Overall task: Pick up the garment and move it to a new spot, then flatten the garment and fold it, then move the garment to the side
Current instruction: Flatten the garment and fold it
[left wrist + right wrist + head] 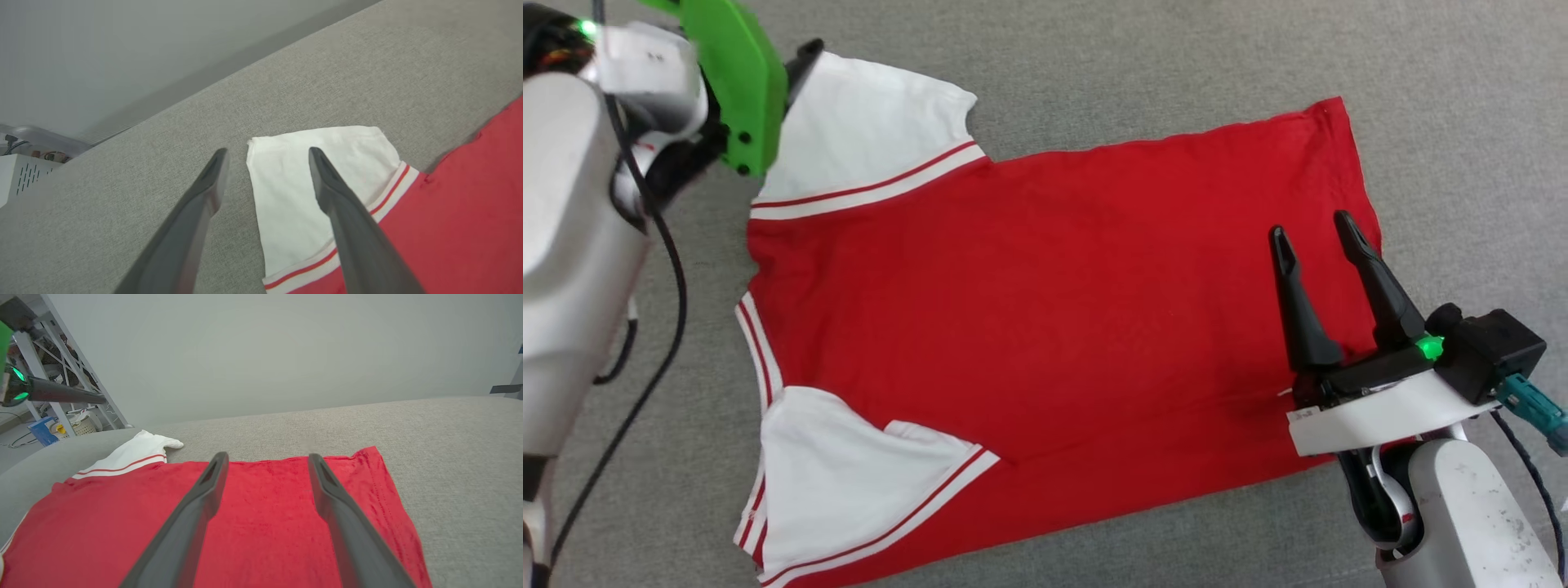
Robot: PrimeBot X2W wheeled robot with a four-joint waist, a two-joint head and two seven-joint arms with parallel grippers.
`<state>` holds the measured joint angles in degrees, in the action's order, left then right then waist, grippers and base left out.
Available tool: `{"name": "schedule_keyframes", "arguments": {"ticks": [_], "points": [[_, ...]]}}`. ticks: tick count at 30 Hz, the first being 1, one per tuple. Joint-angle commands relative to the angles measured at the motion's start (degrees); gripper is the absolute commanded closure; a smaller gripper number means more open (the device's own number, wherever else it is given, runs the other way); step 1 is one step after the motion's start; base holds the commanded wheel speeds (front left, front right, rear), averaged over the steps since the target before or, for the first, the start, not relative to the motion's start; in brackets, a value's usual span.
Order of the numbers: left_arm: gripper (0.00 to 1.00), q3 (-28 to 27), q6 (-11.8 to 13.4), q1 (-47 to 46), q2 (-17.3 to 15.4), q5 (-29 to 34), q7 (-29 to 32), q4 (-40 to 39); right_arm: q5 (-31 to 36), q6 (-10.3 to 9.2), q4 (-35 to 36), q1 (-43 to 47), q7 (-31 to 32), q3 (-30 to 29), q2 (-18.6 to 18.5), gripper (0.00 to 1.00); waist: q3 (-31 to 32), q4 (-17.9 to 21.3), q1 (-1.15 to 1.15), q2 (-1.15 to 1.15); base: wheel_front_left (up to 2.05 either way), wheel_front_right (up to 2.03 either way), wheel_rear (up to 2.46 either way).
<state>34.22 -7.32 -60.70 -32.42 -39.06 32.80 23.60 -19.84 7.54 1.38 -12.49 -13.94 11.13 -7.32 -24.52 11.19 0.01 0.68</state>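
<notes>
My left pincer (267, 152) is spread wide. In my left wrist view one finger lies over the far white sleeve (322, 171) and the other over bare grey cloth. My right pincer (1310, 225) is just as wide and holds nothing. Both its fingers hang over the hem end of the garment (1045, 310), and I cannot tell whether the tips touch the cloth.

The garment lies spread flat on the table (1143, 73), which is covered in grey woven fabric. Its plain red side faces up, the hem is toward my right and the shoulders toward my left. The near sleeve (849, 482) is creased and lies partly against the red body, its red-and-white striped trim showing. The far sleeve's corner sits under the green cover (739, 82) on my left wrist.

As for containers, my right wrist view shows a pale basket (83, 424) off the table's far left, by a white metal rack (53, 355). It is too small to tell what is in it. A blue box (41, 430) stands beside it. My left wrist view shows a white perforated box (20, 175) beyond the table's edge.

A plain grey wall (286, 355) stands behind the table. A black cable (674, 269) hangs along my left forearm.
</notes>
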Motion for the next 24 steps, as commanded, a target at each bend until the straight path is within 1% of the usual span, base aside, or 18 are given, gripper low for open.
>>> {"name": "schedule_keyframes", "arguments": {"ticks": [1, 4, 6, 8, 12, 15, 19, 21, 22, 23, 24], "points": [[0.00, 0.2, -0.2, -2.5, -1.1, -1.3, 2.5, 1.4, -0.4, -0.05, -0.5, -1.3, -0.7, 0.6, 0.4, 0.00, -4.8, 4.4, -0.01, -0.68, 0.00, 0.00, 0.00], [0.00, 0.8, -0.2, -6.0, -2.1, -2.7, 6.9, 4.6, -2.1, -0.05, -0.9, -2.2, -0.9, 1.7, 1.0, 0.00, -6.4, 5.4, -0.01, -0.68, 0.00, 0.00, 0.00], [0.00, 0.6, -0.2, -7.4, -2.0, -4.0, 9.4, 7.0, -3.1, -0.05, -0.8, -2.7, -1.0, 2.0, 1.3, 0.00, -7.1, 5.9, -0.01, -0.68, 0.00, 0.00, 0.00], [0.00, -0.3, 0.2, -8.2, -1.5, -5.7, 10.6, 9.3, -3.3, -0.05, -0.5, -3.1, -1.0, 2.2, 1.4, 0.00, -7.5, 6.3, -0.01, -0.68, 0.00, 0.00, 0.00], [0.00, 0.3, 0.4, -8.9, -2.1, -5.2, 11.5, 12.6, -3.4, -0.05, 0.2, -3.9, -1.0, 2.5, 1.7, 0.00, -8.2, 7.0, -0.01, -0.68, 0.00, 0.00, 0.00], [0.00, 0.0, 0.4, -9.2, -2.2, -5.4, 10.3, 14.4, -3.5, -0.05, 0.4, -4.1, -1.0, 2.3, 1.9, 0.00, -8.4, 7.4, -0.01, -0.68, 0.00, 0.00, 0.00], [0.00, 0.9, 0.5, -9.5, -2.9, -3.9, 9.4, 16.5, -3.2, -0.05, 0.7, -4.0, -1.1, 2.2, 2.2, 0.00, -8.7, 7.5, -0.01, -0.68, 0.00, 0.00, 0.00], [0.00, 1.2, 0.4, -9.4, -2.8, -4.0, 10.2, 17.8, -3.2, -0.05, 0.8, -3.9, -1.1, 2.4, 2.3, 0.00, -8.8, 7.5, -0.01, -0.68, 0.00, 0.00, 0.00], [0.06, 1.4, 0.4, -9.2, -2.6, -4.5, 11.2, 18.5, -3.1, -0.05, 0.9, -3.8, -1.1, 2.5, 2.3, 0.00, -8.7, 7.5, -0.01, -0.68, 0.00, 0.00, 0.00], [0.65, 1.4, 0.4, -9.2, -2.4, -4.9, 11.9, 18.8, -3.1, -0.05, 0.9, -3.8, -1.1, 2.5, 2.3, 0.00, -8.7, 7.4, -0.01, -0.68, 0.00, 0.00, 0.00], [1.00, 1.6, 0.3, -9.1, -2.3, -5.3, 12.4, 18.9, -3.0, -0.05, 0.9, -3.8, -1.1, 2.5, 2.3, 0.00, -8.8, 7.3, -0.01, -0.68, 0.00, 0.00, 0.00]]}}
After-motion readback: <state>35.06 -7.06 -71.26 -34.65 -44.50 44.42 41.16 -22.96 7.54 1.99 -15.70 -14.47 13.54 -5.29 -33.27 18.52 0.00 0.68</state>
